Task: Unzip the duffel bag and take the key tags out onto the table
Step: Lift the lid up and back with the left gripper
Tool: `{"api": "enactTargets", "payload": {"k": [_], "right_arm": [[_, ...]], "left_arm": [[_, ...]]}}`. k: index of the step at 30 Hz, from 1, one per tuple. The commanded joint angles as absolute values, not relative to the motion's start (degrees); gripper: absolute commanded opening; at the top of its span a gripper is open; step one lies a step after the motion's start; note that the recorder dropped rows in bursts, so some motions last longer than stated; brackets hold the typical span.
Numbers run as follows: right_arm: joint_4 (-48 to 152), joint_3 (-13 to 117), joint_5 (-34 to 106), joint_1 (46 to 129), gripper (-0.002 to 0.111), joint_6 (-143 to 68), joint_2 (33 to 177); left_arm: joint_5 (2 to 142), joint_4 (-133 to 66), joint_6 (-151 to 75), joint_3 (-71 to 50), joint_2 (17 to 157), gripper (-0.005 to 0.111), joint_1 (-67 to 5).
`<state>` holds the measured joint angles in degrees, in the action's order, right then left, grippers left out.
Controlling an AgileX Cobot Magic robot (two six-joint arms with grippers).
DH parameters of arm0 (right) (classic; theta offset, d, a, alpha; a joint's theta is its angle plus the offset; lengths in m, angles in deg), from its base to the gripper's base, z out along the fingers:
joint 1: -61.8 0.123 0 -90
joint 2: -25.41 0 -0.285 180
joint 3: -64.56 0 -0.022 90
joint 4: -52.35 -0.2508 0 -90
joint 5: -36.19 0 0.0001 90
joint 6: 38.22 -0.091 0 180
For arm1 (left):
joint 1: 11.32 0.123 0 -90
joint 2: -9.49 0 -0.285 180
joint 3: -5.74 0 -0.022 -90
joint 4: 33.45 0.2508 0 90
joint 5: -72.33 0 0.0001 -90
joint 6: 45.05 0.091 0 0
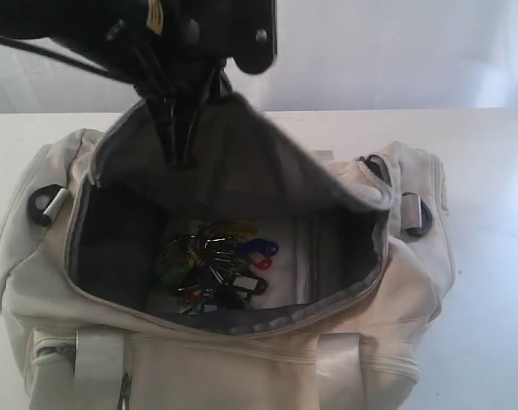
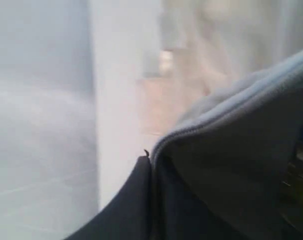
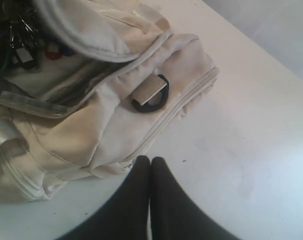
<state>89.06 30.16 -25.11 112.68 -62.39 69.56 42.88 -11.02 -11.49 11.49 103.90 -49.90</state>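
The cream duffel bag (image 1: pixel 242 359) lies on the white table (image 1: pixel 490 171) with its zip flap (image 1: pixel 242 171) lifted, dark grey lining showing. My left gripper (image 1: pixel 178 149) is shut on the flap's edge and holds it up from above; in the left wrist view the left gripper (image 2: pixel 151 162) pinches the grey flap (image 2: pixel 231 165). The key tags (image 1: pixel 216 265), a coloured bunch on rings, lie on the bag's floor under the opening. My right gripper (image 3: pixel 150 161) is shut and empty over the table (image 3: pixel 241 125), beside the bag's end (image 3: pixel 116 120). The key tags (image 3: pixel 21 45) show inside.
A black D-ring (image 1: pixel 44 205) sits at the bag's left end and another D-ring (image 1: pixel 417 213) at the right end. A pale webbing strap (image 1: pixel 97 359) hangs down the near side. The left arm's dark body (image 1: pixel 191 34) hangs over the bag's far side.
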Motion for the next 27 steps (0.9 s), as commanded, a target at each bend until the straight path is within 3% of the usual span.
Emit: {"api": "enactTargets", "payload": {"k": [1,7,11,17,27], "right_arm": [[88.5,30.1,-25.2,112.6,0.0,-63.0,69.3],[84.5,30.1,-24.9,112.6,0.0,-63.4,69.3],[83.4,30.1,-24.9,112.6,0.0,-64.1,69.3],[83.4,30.1,-23.6,112.6,0.0,-64.6,69.3],[83.3,30.1,-23.4,112.6,0.0,-65.5,69.3]], "left_arm": [[62.4,-9.8,-12.5,11.9,107.8,0.0,-43.4],[83.6,-9.3,-11.1,11.9,116.8,0.0,-35.1],[98.9,-12.1,5.5,9.9,121.7,0.0,-33.1],[105.4,-17.0,12.2,9.1,123.6,0.0,-33.1],[98.5,-21.4,11.9,9.1,121.7,0.002,-34.3]]}}
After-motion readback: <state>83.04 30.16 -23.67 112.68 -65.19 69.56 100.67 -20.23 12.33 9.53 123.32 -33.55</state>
